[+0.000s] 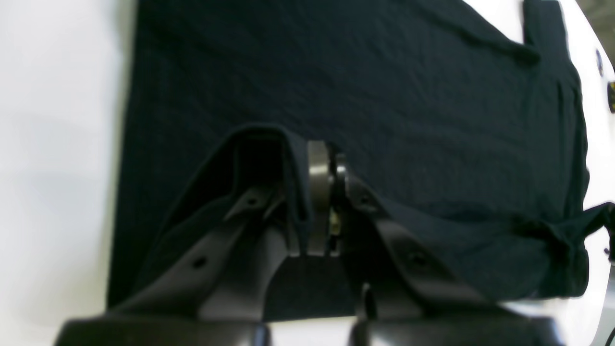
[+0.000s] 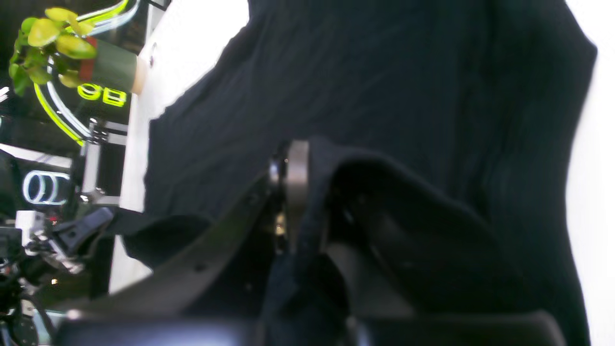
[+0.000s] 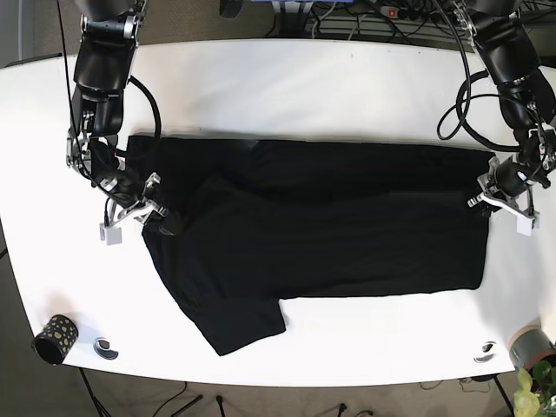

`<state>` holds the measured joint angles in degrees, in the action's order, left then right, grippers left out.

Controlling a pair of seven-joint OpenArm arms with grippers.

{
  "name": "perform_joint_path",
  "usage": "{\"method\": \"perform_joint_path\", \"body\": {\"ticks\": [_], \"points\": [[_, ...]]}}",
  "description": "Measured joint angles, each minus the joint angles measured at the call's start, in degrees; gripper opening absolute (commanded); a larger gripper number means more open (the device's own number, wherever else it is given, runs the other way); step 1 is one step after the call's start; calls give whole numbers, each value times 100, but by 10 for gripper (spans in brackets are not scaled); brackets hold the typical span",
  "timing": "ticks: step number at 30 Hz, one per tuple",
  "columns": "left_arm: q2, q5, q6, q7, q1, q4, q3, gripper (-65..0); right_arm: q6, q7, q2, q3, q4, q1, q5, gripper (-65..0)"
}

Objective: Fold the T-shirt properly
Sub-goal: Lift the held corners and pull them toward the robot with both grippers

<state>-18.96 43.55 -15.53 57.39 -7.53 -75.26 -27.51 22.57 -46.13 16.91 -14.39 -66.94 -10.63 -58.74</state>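
Note:
The black T-shirt (image 3: 330,226) lies across the white table (image 3: 287,87), its top edge doubled over and one sleeve (image 3: 243,321) sticking out toward the front. My left gripper (image 3: 491,189) is at the shirt's right-hand edge in the base view. In the left wrist view that gripper (image 1: 328,149) is shut on a raised fold of the T-shirt (image 1: 360,72). My right gripper (image 3: 148,208) is at the opposite edge. Close up, it (image 2: 288,149) is shut on a pinch of the T-shirt (image 2: 384,72), and cloth drapes over one finger.
A small speckled cup (image 3: 54,339) stands at the front left corner beside a round fitting (image 3: 105,347). Another round fitting (image 3: 485,352) and a potted plant (image 3: 530,382) are at the front right. Cables (image 3: 365,13) run behind the table.

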Motion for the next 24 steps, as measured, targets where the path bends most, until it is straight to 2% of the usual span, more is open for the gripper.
{"method": "perform_joint_path", "body": {"ticks": [1, 4, 6, 8, 10, 11, 14, 15, 19, 22, 24], "points": [[0, -33, 0, 0, -9, 35, -7, -646, -2, 4, 0, -2, 42, -28, -24, -644], [11, -199, -4, -157, 7, 122, 15, -646, -48, -7, 9, -2, 153, -94, 9, -517], [17, -262, 0, -304, 13, 162, 15, -646, -46, -2, 7, 0, 155, -111, 2, -458], [11, -332, 0, -341, 4, 175, 13, -644, -46, 4, 7, -2, 153, -144, 28, -419], [2, -420, -2, -345, -9, 208, 13, -635, -44, 4, 7, -2, 136, -160, 280, -387], [2, -476, -2, -345, -7, 212, 13, -604, -46, 2, 9, -2, 131, -157, 404, -358], [7, -625, 0, -334, -37, 234, -2, -458, -48, -44, 11, -31, 131, -131, 621, -303], [9, -627, 0, -339, -68, 236, -22, -378, -46, -90, 28, -28, 125, -109, 625, -293], [-2, -592, -22, -374, -151, 216, -136, -144, -33, -295, 280, -39, -299, 210, 623, -295], [70, -538, -39, -330, -168, 214, -717, -14, -55, -345, 393, -66, -887, 614, 715, -295], [48, -588, -22, -341, -149, 212, -1084, 0, -37, -398, 457, -57, -1263, 872, 730, -295]]}}
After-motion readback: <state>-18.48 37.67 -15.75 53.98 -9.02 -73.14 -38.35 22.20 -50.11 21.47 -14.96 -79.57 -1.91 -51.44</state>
